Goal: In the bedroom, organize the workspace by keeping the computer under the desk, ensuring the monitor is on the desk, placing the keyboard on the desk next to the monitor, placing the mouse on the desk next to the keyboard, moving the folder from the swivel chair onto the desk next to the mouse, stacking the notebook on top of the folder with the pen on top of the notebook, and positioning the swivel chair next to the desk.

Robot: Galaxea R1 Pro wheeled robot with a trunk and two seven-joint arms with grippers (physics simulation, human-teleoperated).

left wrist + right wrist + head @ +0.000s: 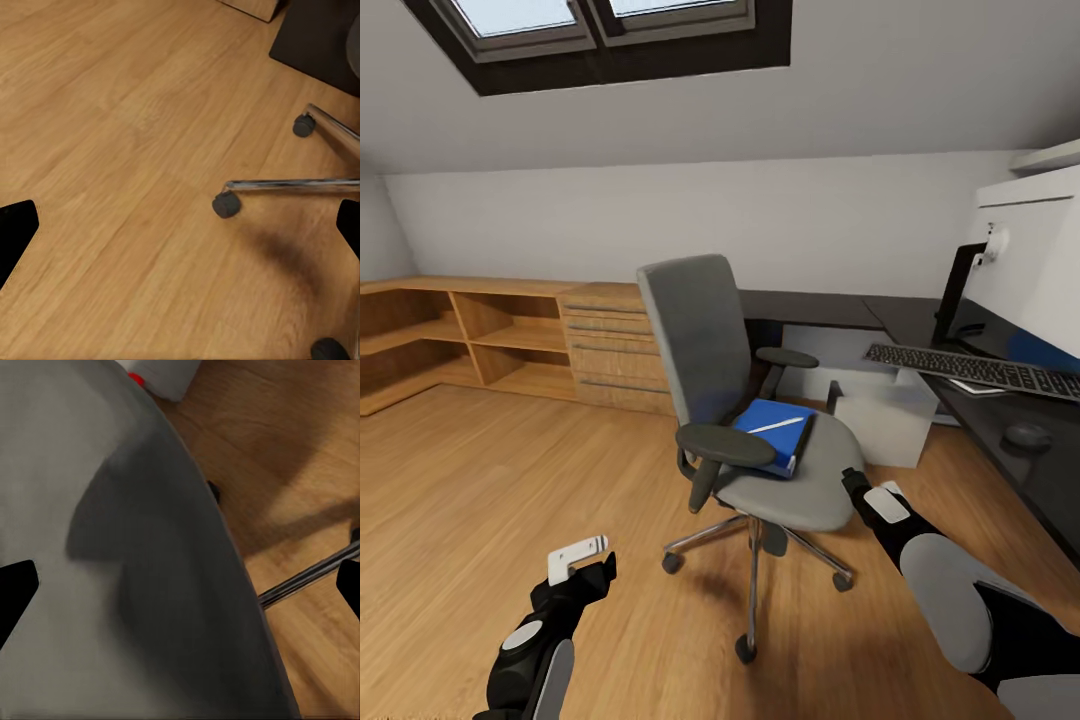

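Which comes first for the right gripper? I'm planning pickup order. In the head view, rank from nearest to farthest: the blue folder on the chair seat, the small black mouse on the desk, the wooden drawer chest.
1. Bright-blue flat folder: on the grey seat, just left of the right gripper.
2. Small black oval mouse: on the black desk, to the right.
3. Light-wood drawer chest: against the back wall, far left.

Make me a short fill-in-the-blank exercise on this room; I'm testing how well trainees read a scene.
1. The blue folder lies on the seat of the ____.
2. On top of the folder rests a thin white ____.
3. The keyboard sits on the black ____.
4. The right gripper hangs over the chair's grey ____.

Missing words: chair; pen; desk; seat
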